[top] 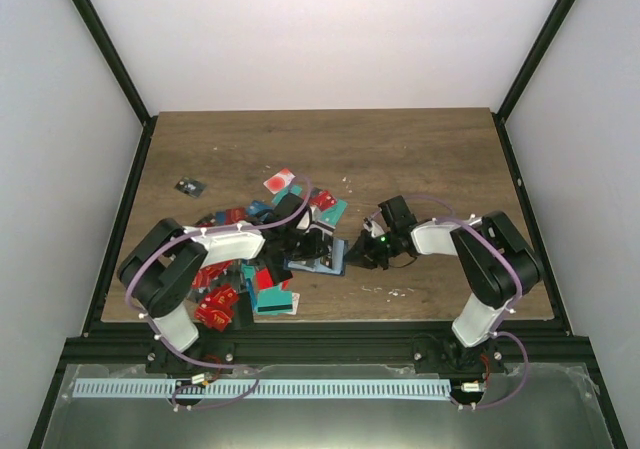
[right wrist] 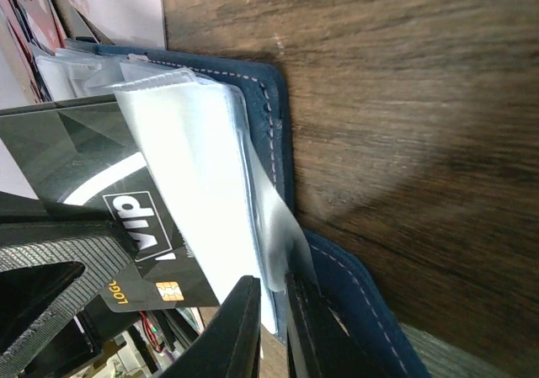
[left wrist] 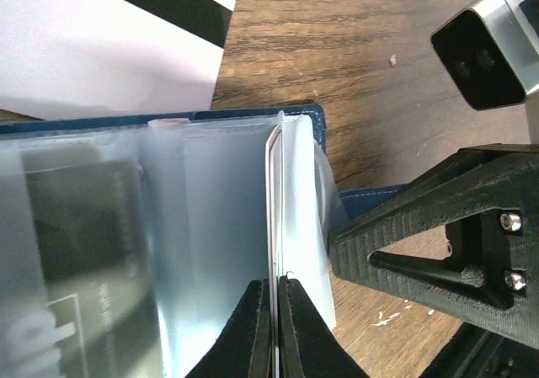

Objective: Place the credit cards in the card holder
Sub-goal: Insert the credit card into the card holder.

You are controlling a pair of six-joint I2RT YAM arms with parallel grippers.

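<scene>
Gripping black card (right wrist: 93,167) edge-on at card holder (right wrist: 280,142): left tool (left wrist: 274,327); right tool (right wrist: 271,327) part open around sleeve's edge.

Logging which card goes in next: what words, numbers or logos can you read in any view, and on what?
"VIP": white box on the black card, upside down in the right wrist view.
"1001": gold, beside that card's chip; possibly cut off.
Faint white print behind the card holder's clear sleeves, left wrist view: too blurred.
Credit cards in the top view: too small to read.
</scene>
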